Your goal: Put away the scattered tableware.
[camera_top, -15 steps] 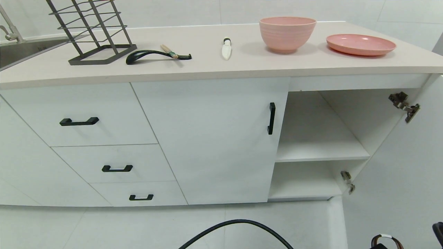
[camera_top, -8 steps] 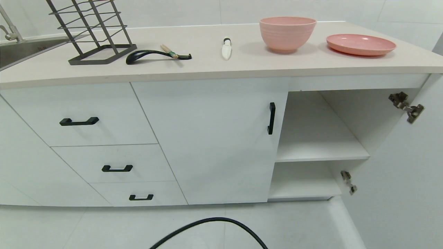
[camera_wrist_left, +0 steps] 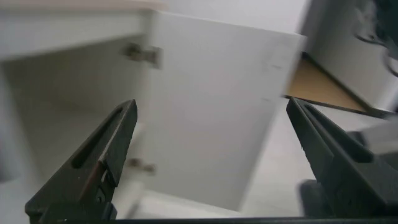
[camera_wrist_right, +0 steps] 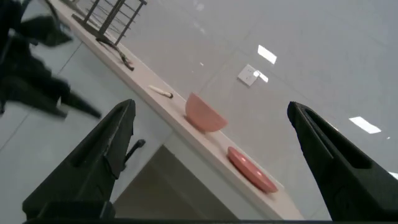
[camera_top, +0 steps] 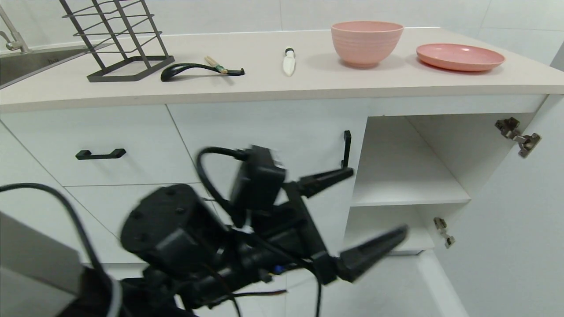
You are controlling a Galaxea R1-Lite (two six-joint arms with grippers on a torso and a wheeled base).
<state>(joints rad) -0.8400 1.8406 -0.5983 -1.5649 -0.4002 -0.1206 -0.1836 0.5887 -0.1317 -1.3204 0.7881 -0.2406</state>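
The left hand (camera_top: pixel 376 201) is hovering nearest, fingers spread wide, before the closed door's handle (camera_top: pixel 346 149) and the open cabinet's shelf (camera_top: pixel 410 193). The right hand (camera_wrist_right: pixel 210 109) is gaping too, facing the worktop (camera_top: pixel 308 86). There, chopsticks (camera_top: pixel 215 64) are lying against a black ladle (camera_top: pixel 194 69) beside the rack (camera_top: pixel 116 39). A white utensil (camera_top: pixel 288 64), the pink bowl (camera_top: pixel 366 42) and the pink plate (camera_top: pixel 460 56) are sitting apart.
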